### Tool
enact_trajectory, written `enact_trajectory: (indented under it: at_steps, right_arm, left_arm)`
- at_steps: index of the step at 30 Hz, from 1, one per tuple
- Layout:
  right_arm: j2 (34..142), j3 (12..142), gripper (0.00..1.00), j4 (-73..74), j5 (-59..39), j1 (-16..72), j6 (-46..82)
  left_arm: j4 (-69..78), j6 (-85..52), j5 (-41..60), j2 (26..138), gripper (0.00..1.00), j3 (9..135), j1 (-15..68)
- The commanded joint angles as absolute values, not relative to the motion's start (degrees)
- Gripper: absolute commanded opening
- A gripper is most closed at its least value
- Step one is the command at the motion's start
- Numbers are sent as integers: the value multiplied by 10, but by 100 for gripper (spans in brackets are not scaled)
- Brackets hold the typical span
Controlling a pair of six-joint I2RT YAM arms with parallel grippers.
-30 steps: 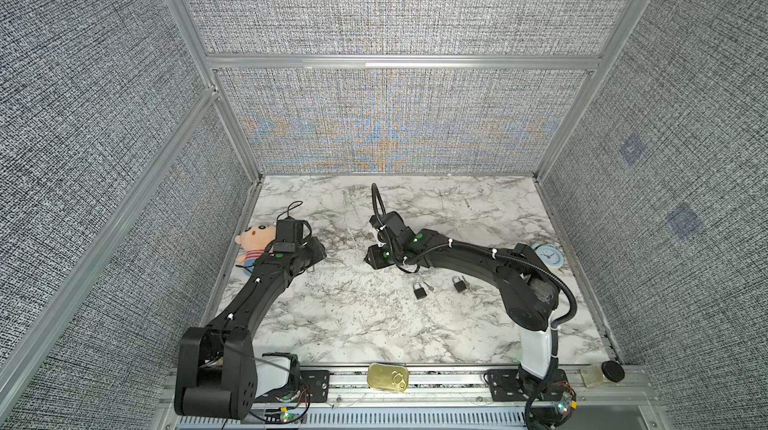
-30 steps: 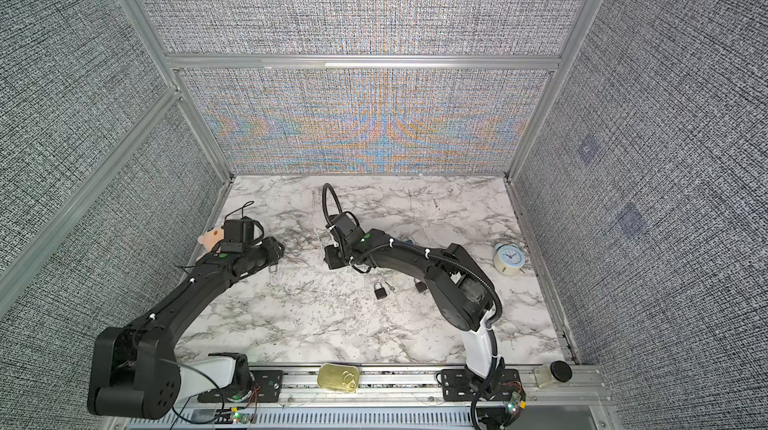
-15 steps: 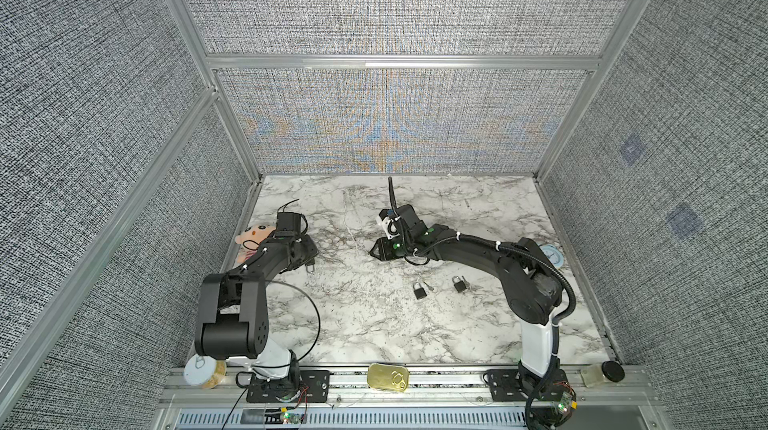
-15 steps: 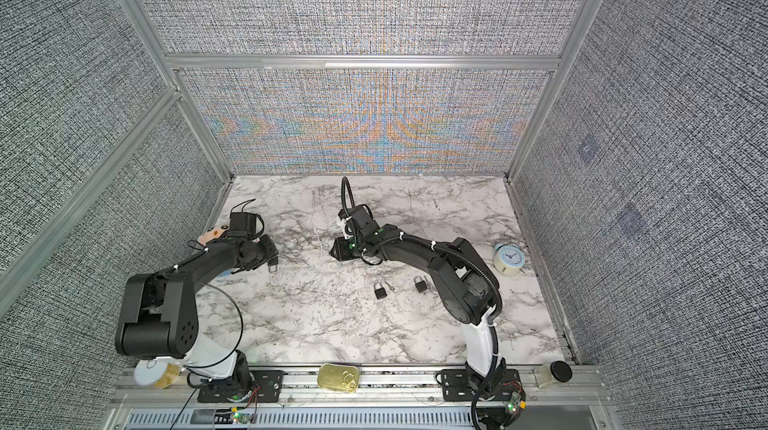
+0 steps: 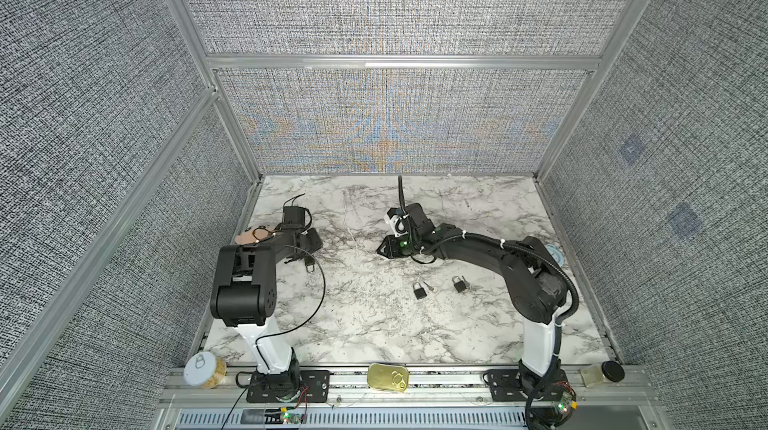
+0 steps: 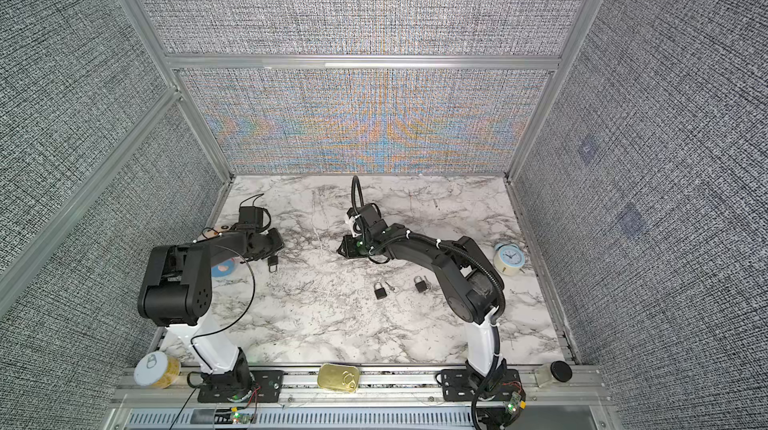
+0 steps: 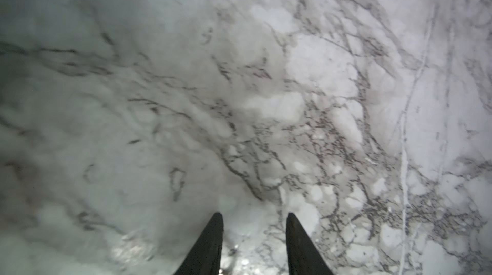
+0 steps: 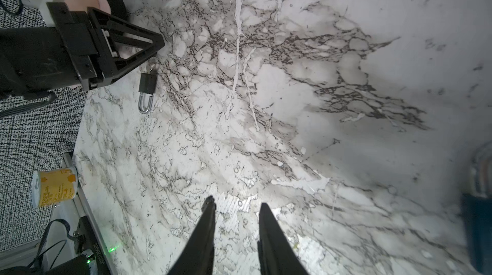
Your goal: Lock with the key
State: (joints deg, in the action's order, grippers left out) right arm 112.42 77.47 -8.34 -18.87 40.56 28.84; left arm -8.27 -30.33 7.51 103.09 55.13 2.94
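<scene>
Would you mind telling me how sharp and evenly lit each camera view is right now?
Left wrist view: soft and smeared throughout, the marble table veins hazy ahead of the left gripper. Right wrist view: crisp, padlock sharp, with a bright glare patch at the right gripper tips. Both top views: sharp, but rainbow moiré on the back wall.

Btwn L gripper (image 5: 318, 242) & R gripper (image 5: 380, 250): bare marble top (image 5: 353, 307), lane open. Ahead of L tips in wrist view: marble only.

Obstacles:
- padlock (image 5: 311, 267) on top, just beside L gripper
- 2nd padlock (image 5: 419, 291), key (image 6: 391, 286) & 3rd padlock (image 5: 459, 283) right of R gripper, near R forearm
- pink toy (image 5: 246, 238) behind L gripper, partly under arm
- clock (image 6: 509, 258) well right of R gripper, by side wall
</scene>
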Motion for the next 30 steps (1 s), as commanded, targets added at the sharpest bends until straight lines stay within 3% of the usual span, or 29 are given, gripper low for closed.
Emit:
enact_trajectory:
  at_steps: [1,10,18,30]
  right_arm:
    - [1117,768,29,-72,-192,406,295]
    - [1098,741,29,-62,-191,402,295]
    - [1095,729,29,-54,-190,401,299]
    - [1102,733,29,-54,-196,398,299]
  left_arm:
    - [-146,-307,126,1036,41,528,46]
    - [-135,-327,128,978,41,501,60]
    - [-206,-312,86,905,42,551,16]
    - [-175,-305,122,931,43,499,-34]
